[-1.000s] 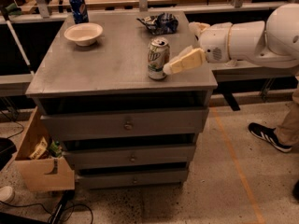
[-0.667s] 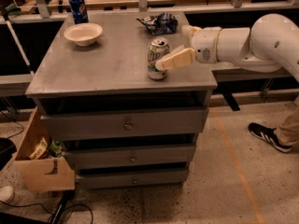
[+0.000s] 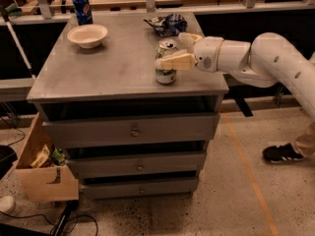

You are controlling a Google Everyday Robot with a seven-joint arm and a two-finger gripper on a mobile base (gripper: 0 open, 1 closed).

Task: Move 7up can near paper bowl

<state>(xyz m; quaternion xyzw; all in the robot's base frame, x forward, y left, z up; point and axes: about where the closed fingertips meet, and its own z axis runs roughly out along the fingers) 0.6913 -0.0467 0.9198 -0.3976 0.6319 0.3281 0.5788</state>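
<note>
The arm [image 3: 275, 58] is a run of smooth, glossy white shells, fat rounded tubes with a few small dark dots like screw holes on the largest segment. A short white cylindrical wrist [image 3: 211, 58] with a small round grey mark carries the pale cream-yellow pincer [image 3: 170, 49], which is over the right front part of the grey table [image 3: 98, 77].
</note>
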